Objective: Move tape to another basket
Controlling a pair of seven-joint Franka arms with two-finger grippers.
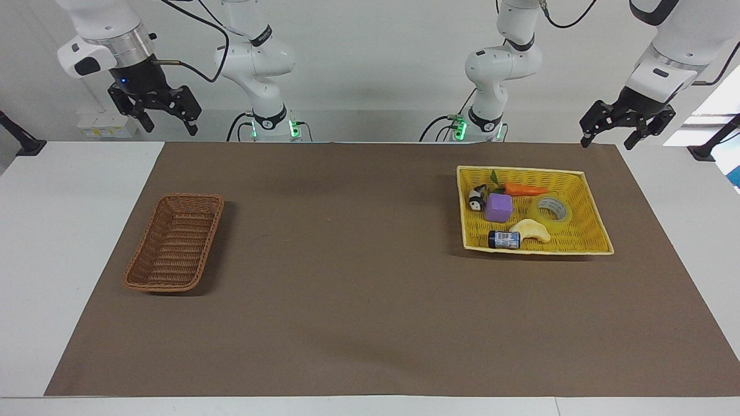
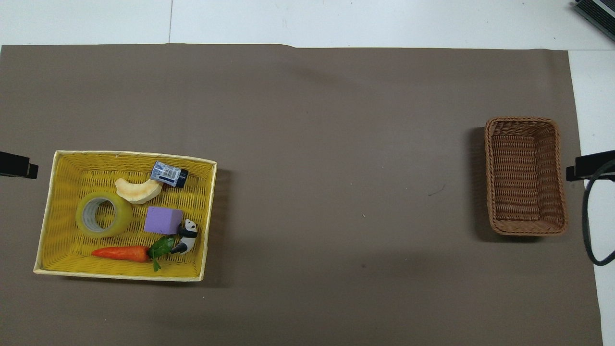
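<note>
On the worktop (image 1: 69,242) a brown paper mat (image 1: 358,300) covers most of the surface, giving both containers a plain, uniform ground. Yellow woven basket (image 1: 595,234) sits toward the left arm's end; it serves as the source bin and holds several items loosely. Brown wicker basket (image 1: 173,242) lies well apart from it, toward the right arm's end, with nothing in it; judged to be the destination.

Left tool (image 1: 627,124) hangs raised high by the yellow basket's outer short end, fingers spread, holding nothing; likely placed to descend onto the roll. Right tool (image 1: 159,112) hangs high by the brown basket's outer side, fingers apart, carrying nothing; this arm waits.

Tape (image 1: 552,211) lies flat in the yellow basket, core opening upward, which offers a wall to pinch. It touches the pale curved banana-like piece (image 1: 533,230). Purple block (image 1: 498,207) stands beside it; the carrot (image 1: 523,189) lies nearer to the robots. Task not yet started.
</note>
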